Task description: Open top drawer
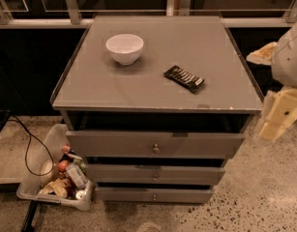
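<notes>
Camera view: the top drawer (114, 144) sits just under the cabinet top (153, 88), front slightly forward — the gripper (279, 116) hangs off to the right, clear of it; clenched or released, cannot tell.

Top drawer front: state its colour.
Top drawer: grey, in camera view; gripper at the picture's right edge.

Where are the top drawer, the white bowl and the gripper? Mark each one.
top drawer (109, 144), camera view: left half of its grey front panel.
white bowl (125, 43), camera view: middle of its inside.
gripper (278, 115), camera view: its cream end, near the right edge, right of the top drawer.
</notes>
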